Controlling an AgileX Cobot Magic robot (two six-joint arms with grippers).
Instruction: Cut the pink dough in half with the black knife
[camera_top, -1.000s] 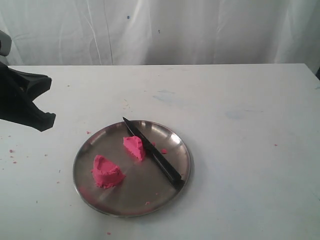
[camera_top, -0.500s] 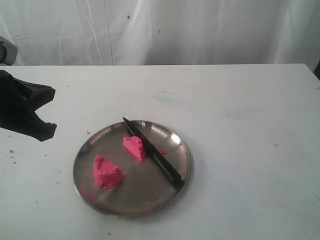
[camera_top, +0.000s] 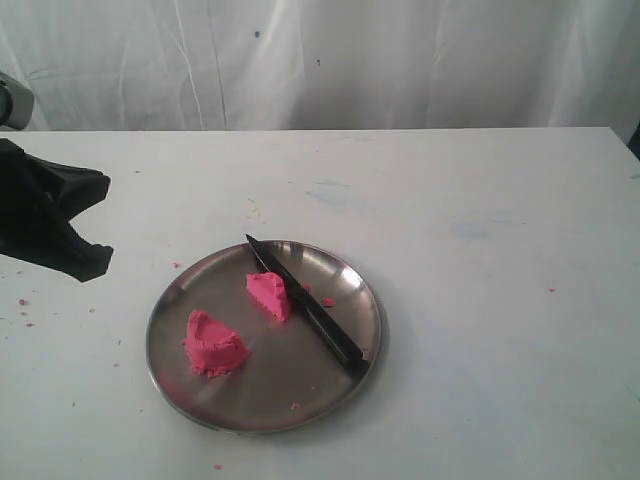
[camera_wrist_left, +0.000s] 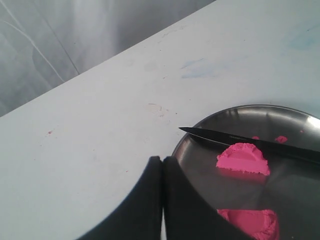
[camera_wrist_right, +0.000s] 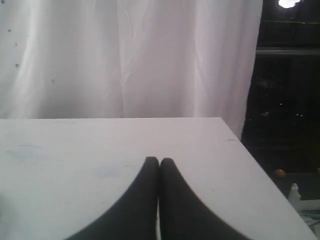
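Where exterior shows pink dough (camera_top: 214, 345), right wrist: table (camera_wrist_right: 60, 150).

— What sort of place?
— Looks like a robotics lab or test bay rather than a home kitchen.
— Going by what?
— Bare white surface (camera_top: 480, 330) closed in by a creased white cloth backdrop (camera_top: 400, 60), hung like a screen. Bluish smudges (camera_top: 335, 192) and pink crumbs (camera_top: 22, 301) scattered on the top. Black robot fingers (camera_wrist_right: 142, 210) poised above it. Past the cloth's edge, a dark room (camera_wrist_right: 290, 100) with a bright overhead light (camera_wrist_right: 287, 4) and some clutter (camera_wrist_right: 300, 197) low down.
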